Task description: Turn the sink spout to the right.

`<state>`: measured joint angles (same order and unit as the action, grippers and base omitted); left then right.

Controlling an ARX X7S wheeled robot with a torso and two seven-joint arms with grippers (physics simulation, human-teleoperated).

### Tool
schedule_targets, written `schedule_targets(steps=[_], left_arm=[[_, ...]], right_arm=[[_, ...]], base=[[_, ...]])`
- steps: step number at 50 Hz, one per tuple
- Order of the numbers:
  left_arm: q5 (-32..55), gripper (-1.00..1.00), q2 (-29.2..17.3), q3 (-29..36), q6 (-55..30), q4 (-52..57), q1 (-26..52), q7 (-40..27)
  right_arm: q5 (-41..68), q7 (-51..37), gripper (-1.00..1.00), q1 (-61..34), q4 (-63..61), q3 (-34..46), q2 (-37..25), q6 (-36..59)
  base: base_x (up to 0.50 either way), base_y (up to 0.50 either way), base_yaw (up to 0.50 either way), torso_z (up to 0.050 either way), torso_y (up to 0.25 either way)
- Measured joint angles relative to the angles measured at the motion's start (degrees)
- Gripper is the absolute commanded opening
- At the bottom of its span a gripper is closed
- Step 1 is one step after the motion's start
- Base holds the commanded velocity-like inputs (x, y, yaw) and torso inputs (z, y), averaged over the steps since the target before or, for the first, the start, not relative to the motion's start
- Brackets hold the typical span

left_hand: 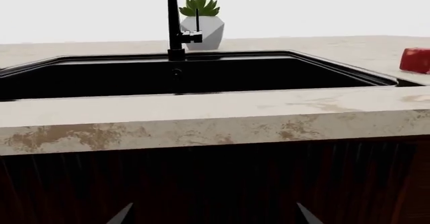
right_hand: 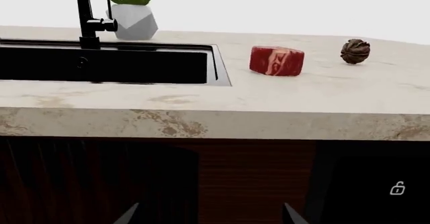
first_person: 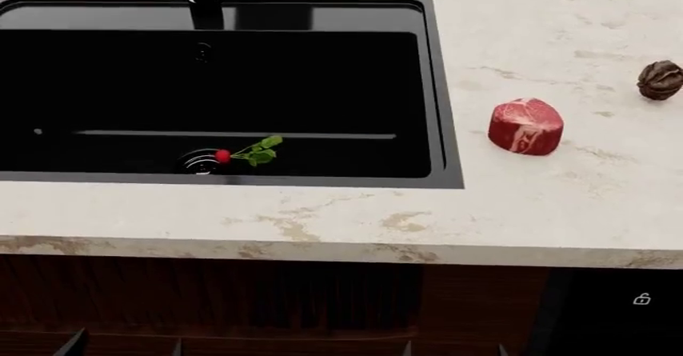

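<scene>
Rising slim and glossy black, the sink spout (left_hand: 172, 12) stands untouched; each gripper's opening cannot be told.

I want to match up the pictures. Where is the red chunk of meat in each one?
Left wrist view: the meat is cut off at the right edge.
Head view: the meat lies on the counter, right of the sink.
Right wrist view: the meat is centre, near the sink's corner.
Shared landmark: the sink spout.

A red cut of meat (first_person: 525, 126) is laid on the marble counter (first_person: 555, 204), with a brown walnut (first_person: 660, 79) set well apart behind it. A potted succulent (right_hand: 132, 13) is placed further back. Dark wooden cabinets (first_person: 320, 308) are seen below.
</scene>
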<state>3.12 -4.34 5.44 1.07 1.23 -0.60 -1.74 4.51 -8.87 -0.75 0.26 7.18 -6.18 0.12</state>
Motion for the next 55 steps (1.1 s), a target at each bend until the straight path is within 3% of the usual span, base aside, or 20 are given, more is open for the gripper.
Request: schedule_targets(steps=[15, 30, 55], left_arm=[[2.0, 1.0, -1.0, 0.8, 0.1, 0.2, 0.0, -0.9], [2.5, 1.0, -2.1, 1.4, -2.3, 4.8, -0.6, -3.2], [6.4, 1.0, -5.3, 1.8, -17.1, 22.9, 1.9, -5.5]], right_arm=[[0.4, -1.4, 1.0, 0.1, -0.5, 0.8, -0.8, -0.3], [1.0, -3.9, 1.0, 0.5, -8.9, 0.1, -2.5, 6.0], [-0.6, -7.2, 1.0, -3.6, -29.4, -2.3, -8.3, 23.4]], base=[[0.0, 0.0, 0.0, 0.05, 0.0], [0.0, 0.0, 0.0, 0.0, 0.0], [0.0, 0.0, 0.0, 0.0, 0.0]])
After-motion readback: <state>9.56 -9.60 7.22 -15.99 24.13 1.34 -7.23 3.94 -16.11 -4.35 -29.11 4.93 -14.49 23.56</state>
